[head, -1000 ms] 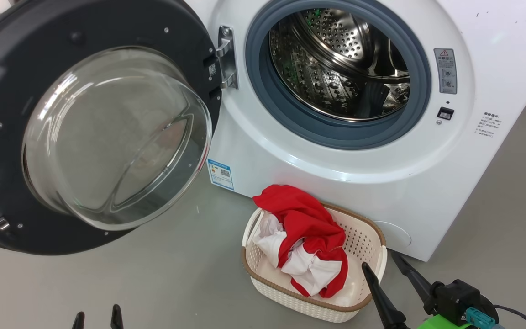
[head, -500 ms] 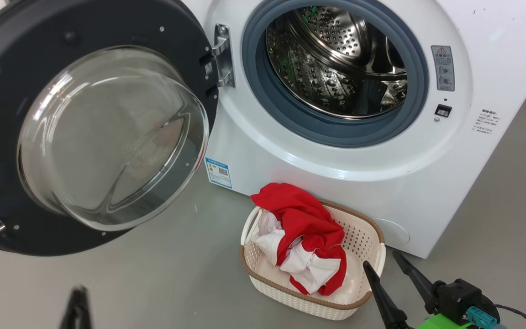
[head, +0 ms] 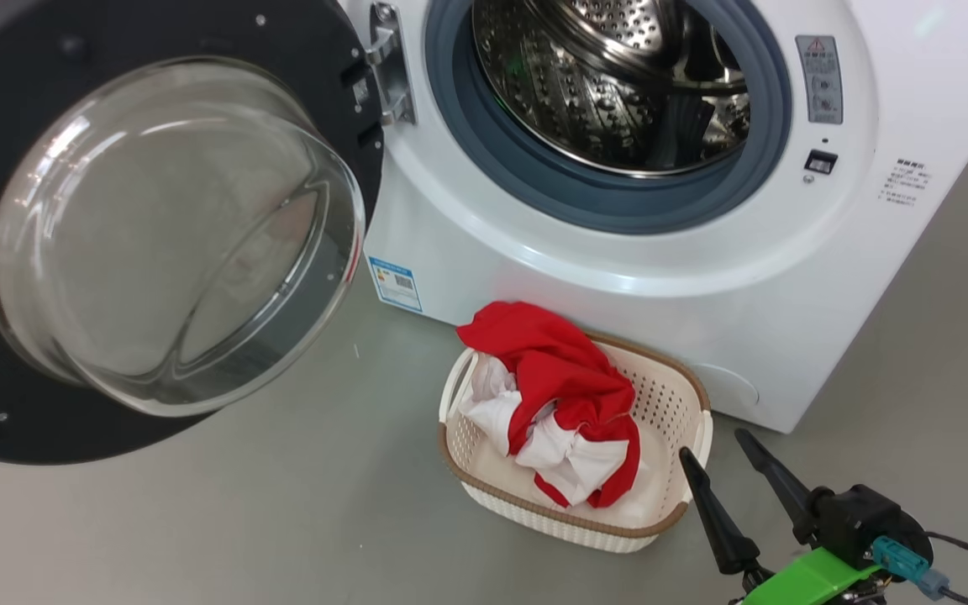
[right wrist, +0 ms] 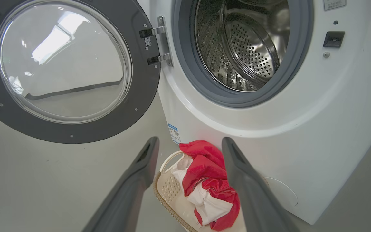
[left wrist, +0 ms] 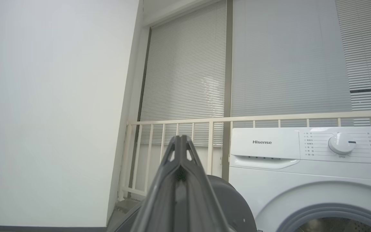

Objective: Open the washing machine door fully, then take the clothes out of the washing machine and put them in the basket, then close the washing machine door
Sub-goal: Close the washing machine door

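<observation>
- Standing swung wide on the left of the head view, the washing machine door (head: 173, 235) is turning its bulging glass bowl outward, and the steel drum (head: 610, 84) of the washing machine (head: 618, 277) is showing through the grey ring.
- The clothes (head: 568, 386), red and white, are lying heaped in the basket (head: 660, 395), which is sitting on the floor (head: 240, 504) just in front of the machine.
- The right claw (head: 712, 444) is hovering just beside the basket's near right corner, released and gripping nothing; the right wrist view is looking between its spread fingers (right wrist: 140, 174) onto the clothes.
- The left wrist view is adding the machine's top panel with a dial (left wrist: 341, 143), plus blinds (left wrist: 185, 71) and a railing (left wrist: 159, 122) behind; there the left claw (left wrist: 180, 138) is clenching on nothing.
</observation>
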Motion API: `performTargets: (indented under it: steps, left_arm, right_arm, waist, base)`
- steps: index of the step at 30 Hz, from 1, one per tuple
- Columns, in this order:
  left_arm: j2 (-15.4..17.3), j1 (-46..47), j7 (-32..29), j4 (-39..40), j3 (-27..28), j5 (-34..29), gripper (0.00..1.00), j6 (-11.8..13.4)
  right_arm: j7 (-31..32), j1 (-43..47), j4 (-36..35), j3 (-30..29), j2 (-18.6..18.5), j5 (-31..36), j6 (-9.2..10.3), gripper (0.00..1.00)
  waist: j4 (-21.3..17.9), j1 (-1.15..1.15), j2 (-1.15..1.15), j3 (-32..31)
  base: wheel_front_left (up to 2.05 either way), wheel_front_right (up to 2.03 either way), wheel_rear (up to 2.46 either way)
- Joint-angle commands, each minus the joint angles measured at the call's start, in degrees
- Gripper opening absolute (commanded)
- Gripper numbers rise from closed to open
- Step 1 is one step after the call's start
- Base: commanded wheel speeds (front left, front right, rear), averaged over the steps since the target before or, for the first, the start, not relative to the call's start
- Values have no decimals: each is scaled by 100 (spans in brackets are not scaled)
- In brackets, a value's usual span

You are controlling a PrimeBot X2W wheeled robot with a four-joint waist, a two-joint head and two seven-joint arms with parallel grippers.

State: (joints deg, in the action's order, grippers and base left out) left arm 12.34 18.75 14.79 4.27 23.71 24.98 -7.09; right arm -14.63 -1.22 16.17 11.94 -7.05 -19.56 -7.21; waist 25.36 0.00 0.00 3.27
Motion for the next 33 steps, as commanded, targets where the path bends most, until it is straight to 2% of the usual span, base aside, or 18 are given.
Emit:
performTargets:
  steps: [1, 8, 13, 18, 23, 25, 26, 30, 33]
  left_arm:
    - [384, 454, 21, -37, 288, 181, 0, -31]
    - [1371, 1842, 21, -1334, 708, 1316, 0, -38]
    - [2010, 2485, -79, -2825, 668, 2107, 0, -38]
    - [2538, 3123, -942, -4264, 546, 2959, 0, -39]
    - [3003, 3497, -2024, -5407, 292, 3344, 0, -39]
    - [3110, 3613, -2546, -5783, 147, 3414, 0, -39]
    - [3110, 3613, -2546, -5783, 147, 3414, 0, -39]
    - [3271, 3764, -3368, -6333, -71, 3463, 0, -39]
    - [3265, 3784, -3937, -6517, -208, 3547, 0, -39]
  right_arm:
    - [-37, -239, -160, 105, -66, 80, -28, 100]
    - [-37, -487, -158, 148, -107, 145, -28, 100]
    - [-37, -586, -150, 123, -112, 171, -28, 100]
    - [-37, -629, -150, 96, -83, 200, -28, 100]
    - [-37, -664, -144, 123, -70, 217, -28, 100]
    - [-37, -674, -135, 139, -70, 221, -28, 100]
    - [-37, -674, -135, 139, -70, 221, -28, 100]
    - [-37, -696, -116, 197, -79, 218, -28, 100]
    - [-37, -698, -106, 220, -79, 211, -28, 100]
  waist:
    - [-74, 0, 0, 184]
    - [-225, 0, 0, 562]
    - [-263, 0, 0, 723]
    - [-256, 0, 0, 822]
    - [-259, 0, 0, 898]
    - [-260, 0, 0, 922]
    - [-260, 0, 0, 922]
    - [-275, 0, 0, 958]
    - [-276, 0, 0, 966]
  base:
    - [0, 0, 0]
    - [0, 0, 0]
    - [0, 0, 0]
    - [0, 0, 0]
    - [0, 0, 0]
    - [0, 0, 0]
    - [0, 0, 0]
    - [0, 0, 0]
    - [0, 0, 0]
